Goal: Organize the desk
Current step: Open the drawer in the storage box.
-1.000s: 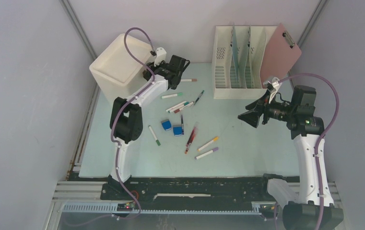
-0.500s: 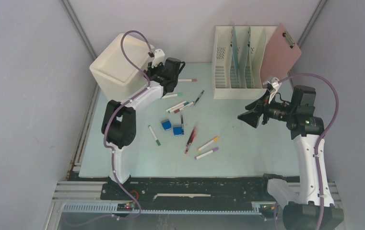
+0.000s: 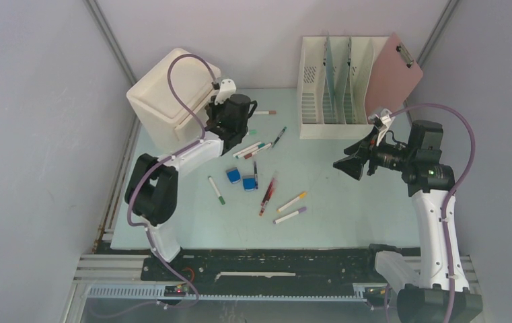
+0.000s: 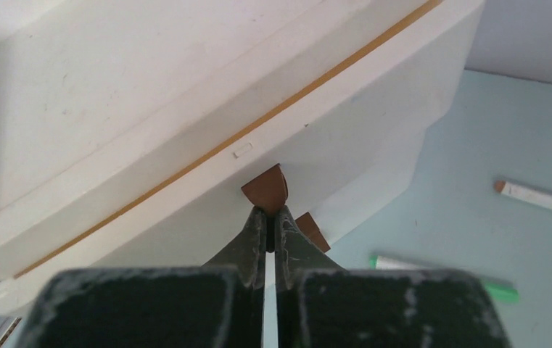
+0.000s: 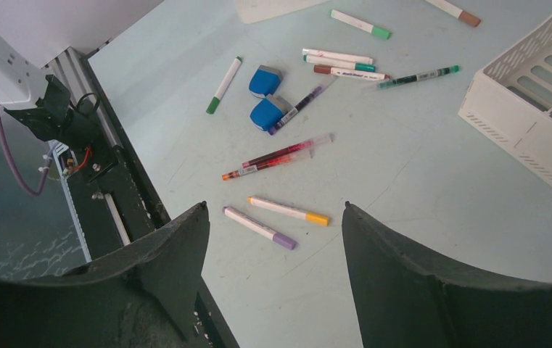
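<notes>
Desk (image 3: 347,202) spreads mint green across the top view, its black rail at the near edge by the arm bases. Left gripper (image 4: 267,221) is clenched, pinching the narrow end of a brown tab (image 4: 264,188) on the front of the cream drawer unit (image 4: 149,109); only the left wrist view shows this, since from above the wrist hides the tips; a second tab (image 4: 313,230) sits just right of the fingers; past the unit's corner a green-capped marker (image 4: 443,274) and a brown-capped marker (image 4: 541,198) lie on the desk; the top view adds that the unit stands at the far left corner.

Right gripper (image 5: 274,210) hangs released over the desk's right side, jaws wide with nothing between them; its wrist view looks down on a purple-capped marker (image 5: 258,227) and a yellow-capped marker (image 5: 287,210) lying side by side; beyond them two red pens (image 5: 276,156) touch along their length; farther on are two blue blocks (image 5: 268,112), close together; the file rack (image 5: 534,123) fills the right edge; the top view alone shows a pink clipboard (image 3: 394,74) leaning on the rack's right side.
</notes>
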